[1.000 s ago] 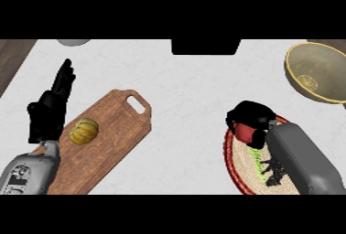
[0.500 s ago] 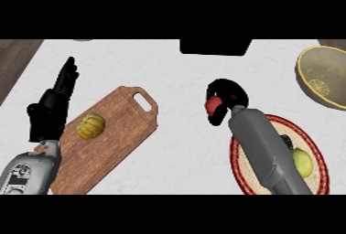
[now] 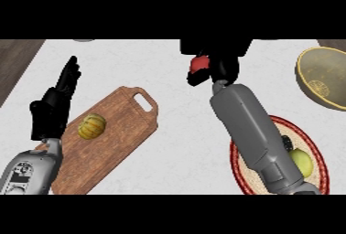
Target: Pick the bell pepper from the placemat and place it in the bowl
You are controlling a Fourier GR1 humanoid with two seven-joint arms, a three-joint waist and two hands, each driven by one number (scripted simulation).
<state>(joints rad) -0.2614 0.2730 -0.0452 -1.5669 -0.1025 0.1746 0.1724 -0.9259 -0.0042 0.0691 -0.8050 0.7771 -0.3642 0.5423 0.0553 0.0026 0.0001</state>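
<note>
At top centre of the frame we see the right hand (image 3: pixel 215 67) curled round the red pepper (image 3: pixel 199 63), well left of the bowl (image 3: pixel 323 78) and above the placemat (image 3: pixel 313 157), while the left hand (image 3: pixel 55 104) rests at far left, fingers straight.

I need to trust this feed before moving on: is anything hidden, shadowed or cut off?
Head view: even lighting, no glare; the right hand curls round the red bell pepper and hides most of it; the right forearm covers part of the placemat; the bowl is cut by the view's right edge.
</note>
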